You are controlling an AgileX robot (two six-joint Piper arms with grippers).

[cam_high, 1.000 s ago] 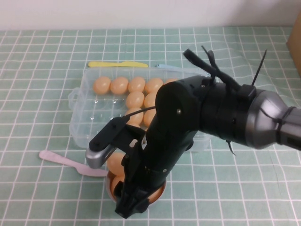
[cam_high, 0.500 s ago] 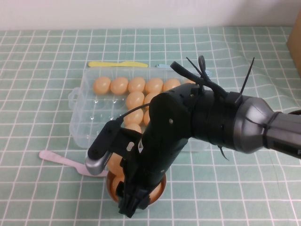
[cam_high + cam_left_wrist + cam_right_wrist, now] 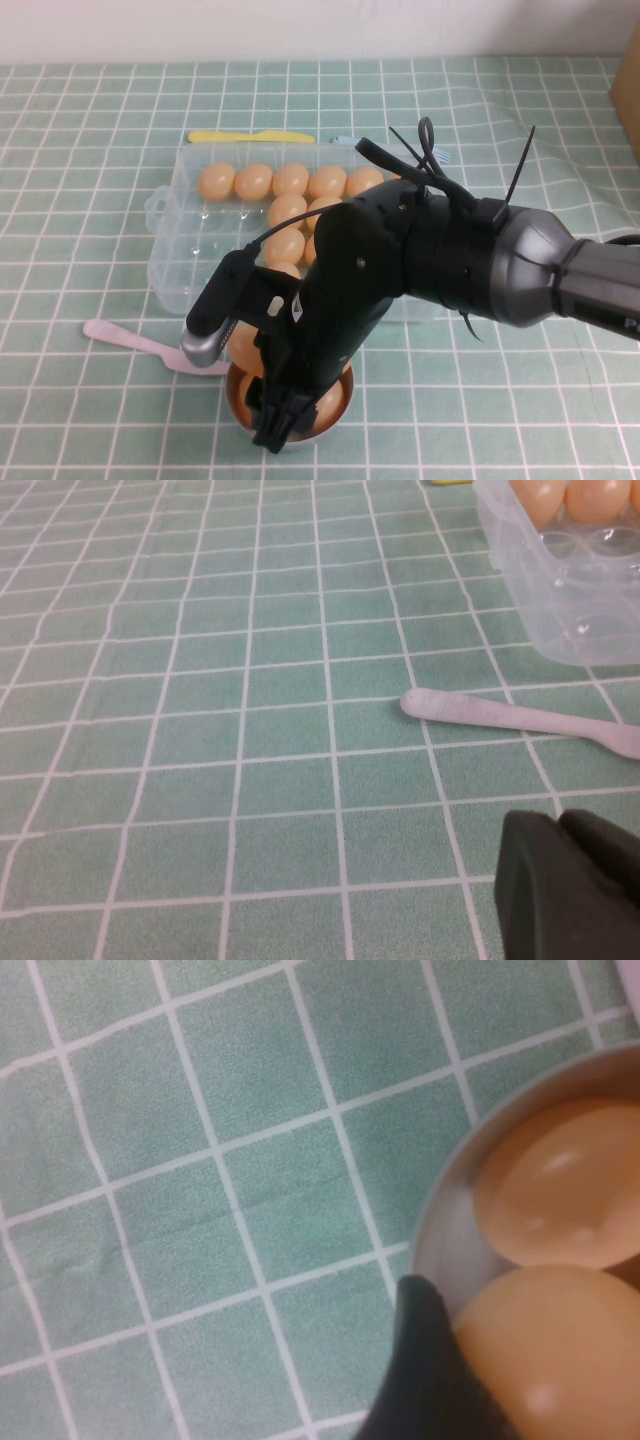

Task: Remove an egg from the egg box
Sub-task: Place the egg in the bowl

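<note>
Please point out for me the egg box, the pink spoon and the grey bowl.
egg box (image 3: 178,262): high view, on its empty clear cells at the left.
pink spoon (image 3: 500,715): left wrist view, on the middle of its handle.
grey bowl (image 3: 445,1222): right wrist view, on its pale rim.

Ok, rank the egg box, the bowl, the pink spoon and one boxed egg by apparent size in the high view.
1. Egg box, clearly largest.
2. Bowl and pink spoon: unsure, since the right gripper and its arm cover much of the bowl.
3. Boxed egg, smallest.
The left gripper is out of that view.
</note>
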